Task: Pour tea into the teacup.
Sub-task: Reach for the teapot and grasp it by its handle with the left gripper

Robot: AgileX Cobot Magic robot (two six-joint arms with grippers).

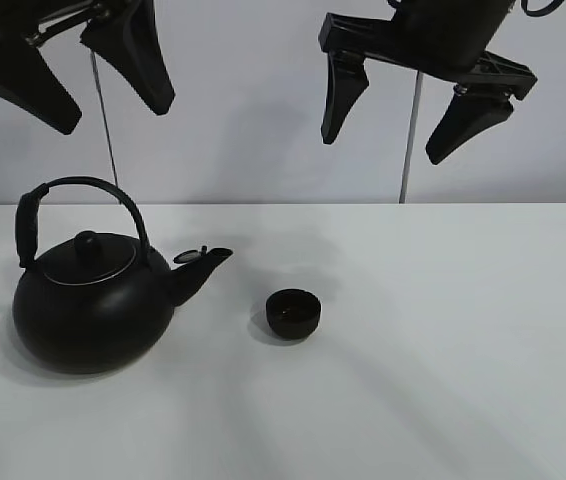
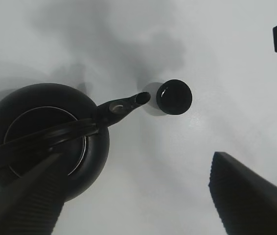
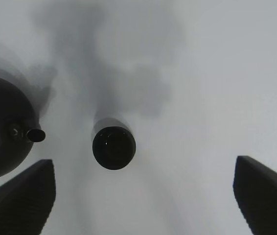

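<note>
A small matte black teacup (image 1: 292, 313) stands on the white table, just right of the kettle's spout. It also shows in the left wrist view (image 2: 173, 97) and the right wrist view (image 3: 113, 147). The big black round kettle (image 1: 93, 305) with an arched handle stands at the left, spout pointing toward the cup; it shows in the left wrist view (image 2: 45, 139) too. My left gripper (image 1: 113, 85) hangs open high above the kettle. My right gripper (image 1: 410, 120) hangs open high above the table, right of the cup. Both are empty.
The white table (image 1: 443, 350) meets a pale wall at the back. Two thin metal rods (image 1: 410, 140) rise behind the table's far edge.
</note>
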